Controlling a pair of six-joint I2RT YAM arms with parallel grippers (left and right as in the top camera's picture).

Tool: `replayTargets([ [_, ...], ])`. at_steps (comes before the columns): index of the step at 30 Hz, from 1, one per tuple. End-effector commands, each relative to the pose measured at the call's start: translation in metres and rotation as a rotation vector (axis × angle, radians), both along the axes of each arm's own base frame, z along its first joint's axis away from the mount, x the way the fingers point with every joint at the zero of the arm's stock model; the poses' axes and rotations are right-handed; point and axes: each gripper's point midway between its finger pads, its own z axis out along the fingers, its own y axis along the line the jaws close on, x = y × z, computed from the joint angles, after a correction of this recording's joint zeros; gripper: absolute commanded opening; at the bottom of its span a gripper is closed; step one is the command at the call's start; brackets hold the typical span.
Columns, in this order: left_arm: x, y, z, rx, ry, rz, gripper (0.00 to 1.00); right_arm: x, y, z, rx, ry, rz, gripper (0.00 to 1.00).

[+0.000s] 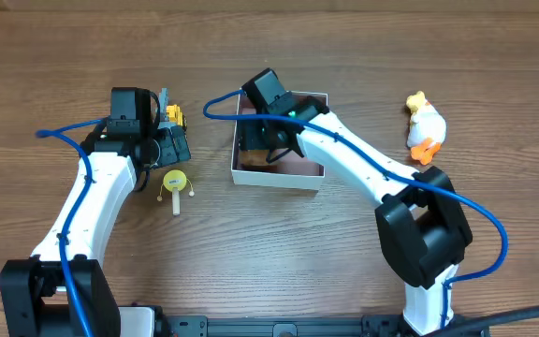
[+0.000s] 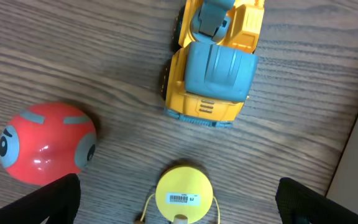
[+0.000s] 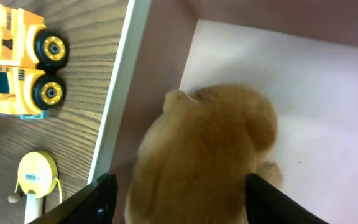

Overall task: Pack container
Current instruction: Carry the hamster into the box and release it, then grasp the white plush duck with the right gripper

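The container (image 1: 275, 177) is a shallow square box with white walls and a pink inside, at the table's middle. My right gripper (image 1: 271, 148) is inside it. In the right wrist view its fingers (image 3: 178, 202) are open on either side of a brown plush toy (image 3: 210, 149) that lies on the container's pink floor (image 3: 309, 93) by the white left wall (image 3: 120, 93). My left gripper (image 1: 165, 148) is open and empty, left of the container, above a yellow round toy (image 2: 184, 196) on a stick.
A yellow toy truck (image 2: 213, 62) stands by the left gripper and also shows overhead (image 1: 172, 116). A red ball-shaped toy (image 2: 45, 143) lies to its left. The yellow round toy (image 1: 174, 183) lies in front. A white and orange duck (image 1: 426, 127) lies at the right.
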Motion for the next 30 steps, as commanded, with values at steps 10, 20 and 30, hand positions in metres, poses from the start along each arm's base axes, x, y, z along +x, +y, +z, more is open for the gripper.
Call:
replayTargets([
  [10, 0.007, 0.003, 0.007, 0.013, -0.02, -0.009, 1.0, 0.029, -0.262, 0.176, -0.095, -0.25, -0.488, 0.87],
  [20, 0.007, 0.003, 0.007, 0.013, -0.02, -0.01, 1.0, 0.038, -0.399, 0.004, -0.238, 0.199, -0.714, 1.0],
  [30, 0.007, 0.003, 0.007, 0.013, -0.02, -0.01, 1.0, 0.03, -0.37, -0.055, -0.156, 0.369, -0.605, 0.14],
])
